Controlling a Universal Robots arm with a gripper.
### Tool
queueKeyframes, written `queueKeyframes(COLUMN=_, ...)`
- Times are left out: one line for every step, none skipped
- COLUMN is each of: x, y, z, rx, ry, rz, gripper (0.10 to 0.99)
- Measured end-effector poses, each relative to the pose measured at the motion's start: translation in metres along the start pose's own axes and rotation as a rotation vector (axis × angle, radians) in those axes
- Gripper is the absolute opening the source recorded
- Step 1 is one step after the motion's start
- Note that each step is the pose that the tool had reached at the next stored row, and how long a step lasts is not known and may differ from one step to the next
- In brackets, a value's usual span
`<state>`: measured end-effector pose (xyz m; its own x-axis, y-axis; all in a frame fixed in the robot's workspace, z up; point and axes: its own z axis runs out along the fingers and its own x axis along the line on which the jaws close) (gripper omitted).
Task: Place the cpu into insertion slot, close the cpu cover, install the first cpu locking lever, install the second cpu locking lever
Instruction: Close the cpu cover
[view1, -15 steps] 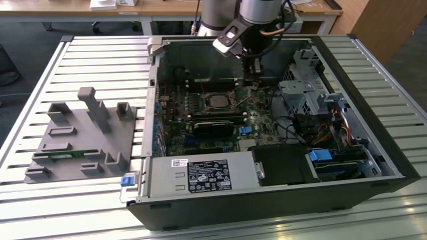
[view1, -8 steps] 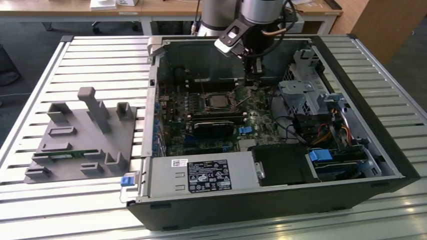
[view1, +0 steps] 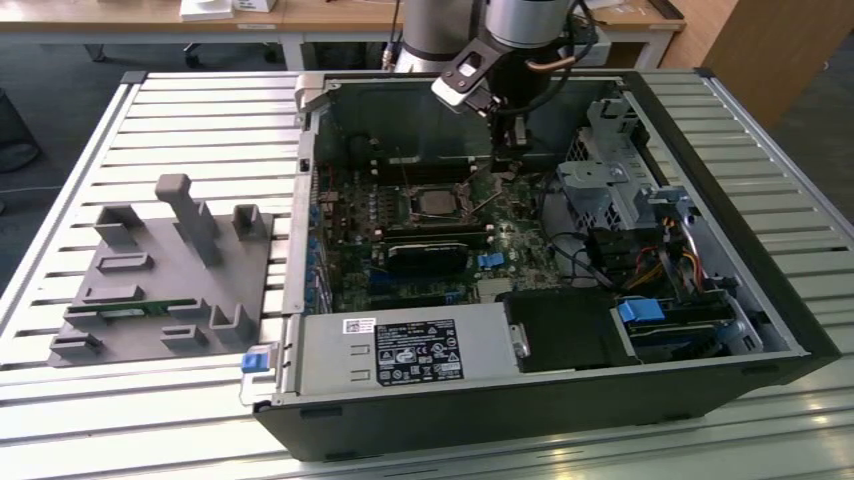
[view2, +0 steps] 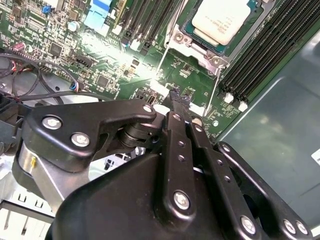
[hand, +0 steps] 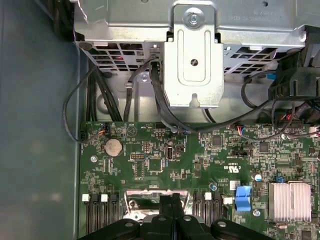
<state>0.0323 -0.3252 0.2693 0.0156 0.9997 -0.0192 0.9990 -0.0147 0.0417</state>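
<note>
One grey robot arm hangs in from the far side in the exterior view, and you can see its gripper (view1: 505, 158) lowered inside the open black computer case (view1: 561, 410), which lies on the white slatted desk (view1: 200, 110). The jaws sit just past the far right corner of the cpu (view1: 434, 203), the small square chip with a pale metal top. It rests in its socket on the green motherboard (view1: 354, 215). On the exterior view's left, right beside the case, you have a grey moulded fixture tray (view1: 160, 270). A silvery power supply box with a dark label (view1: 400, 352) fills the case's near edge.

In the second wrist view you find the jaws closed tip to tip, with nothing visible between them. The gripper (view2: 178, 97) points at the board near the socket, between one thin silvery wire lever (view2: 161, 60) and a second wire lever (view2: 214, 90). Both rods stand free of the frame. The cpu (view2: 220, 20) lies seated, bordered by the thin silvery cpu cover (view2: 186, 39); you cannot tell whether that plate is fully down.

In the first wrist view the black fingers (hand: 166, 204) meet over the board. Beyond them you see a round coin battery (hand: 113, 146), a blue plastic clip (hand: 242, 197), a finned silver heat sink (hand: 287, 200) and a grey metal drive cage (hand: 195, 50).
</note>
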Motion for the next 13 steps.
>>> queueKeyframes(x=0.0001, y=0.0002, z=0.0, rx=0.0, ry=0.0, rz=0.0, gripper=0.106)
queueKeyframes(x=0.0002, y=0.0007, z=0.0001, rx=0.0, ry=0.0, rz=0.0, gripper=0.106)
queueKeyframes(x=0.0003, y=0.0014, z=0.0001, rx=0.0, ry=-0.0001, rz=0.0, gripper=0.106)
queueKeyframes(x=0.0005, y=0.0023, z=0.0002, rx=0.0, ry=0.0, rz=0.0, gripper=0.106)
queueKeyframes(x=0.0006, y=0.0031, z=0.0003, rx=0.0, ry=-0.0001, rz=0.0, gripper=0.106)
queueKeyframes(x=0.0007, y=0.0038, z=0.0005, rx=0.0, ry=-0.0002, rz=0.0, gripper=0.106)
queueKeyframes(x=0.0008, y=0.0045, z=0.0007, rx=0.0, ry=-0.0002, rz=0.0, gripper=0.106)
queueKeyframes(x=0.0011, y=0.0053, z=0.0009, rx=0.001, ry=-0.0001, rz=0.0, gripper=0.106)
queueKeyframes(x=0.0013, y=0.0059, z=0.0012, rx=0.001, ry=0.0001, rz=0.0, gripper=0.106)
queueKeyframes(x=0.0015, y=0.0063, z=0.0014, rx=0.001, ry=0.0, rz=0.0, gripper=0.106)
queueKeyframes(x=0.0018, y=0.0066, z=0.0017, rx=0.001, ry=0.0001, rz=0.0, gripper=0.106)
queueKeyframes(x=0.0022, y=0.0069, z=0.0019, rx=0.001, ry=0.0, rz=0.0, gripper=0.106)
queueKeyframes(x=0.0027, y=0.0072, z=0.0021, rx=0.001, ry=0.0, rz=0.0, gripper=0.106)
